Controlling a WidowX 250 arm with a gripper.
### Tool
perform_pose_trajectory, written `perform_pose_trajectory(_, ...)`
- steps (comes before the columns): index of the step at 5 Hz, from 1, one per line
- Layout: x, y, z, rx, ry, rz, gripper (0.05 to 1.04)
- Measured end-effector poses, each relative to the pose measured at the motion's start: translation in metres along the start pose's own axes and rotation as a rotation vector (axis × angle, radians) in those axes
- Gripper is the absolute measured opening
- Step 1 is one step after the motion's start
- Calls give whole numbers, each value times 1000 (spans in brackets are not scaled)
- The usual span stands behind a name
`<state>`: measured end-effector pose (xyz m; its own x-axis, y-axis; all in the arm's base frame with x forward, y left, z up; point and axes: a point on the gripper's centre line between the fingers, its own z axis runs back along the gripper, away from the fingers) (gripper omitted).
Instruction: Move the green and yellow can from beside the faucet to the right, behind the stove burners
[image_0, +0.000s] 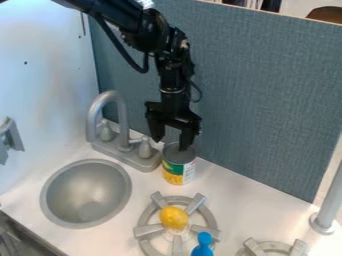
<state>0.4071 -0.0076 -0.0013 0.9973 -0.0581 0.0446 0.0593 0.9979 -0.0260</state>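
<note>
The black gripper (172, 142) hangs down from the upper left in front of the blue-grey divider, open, with its two fingers spread. Just below it an upright can (178, 170) with a green, yellow and white label stands on the counter beside the faucet. The right finger overlaps the can's grey top; whether it touches the can I cannot tell. The left finger is above and to the left of the rim. A yellow lemon-like object (174, 218) lies on the grey stove burner (148, 229), with a blue object (202, 246) at its lower right.
A grey faucet (123, 125) stands left of the can, behind a round metal sink (87, 192). The divider (267, 95) rises along the counter's back edge. Part of a second burner (272, 246) and a grey post (327, 210) are at the lower right.
</note>
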Motion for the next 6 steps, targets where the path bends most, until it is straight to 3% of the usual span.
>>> perform_pose_trajectory(1,-8,-1,-18,-1,48,-3,1000)
perform_pose_trajectory(3,9,-1,-19,-15,5,2,1000)
perform_pose_trajectory(6,29,17,-43,87,71,66,1000)
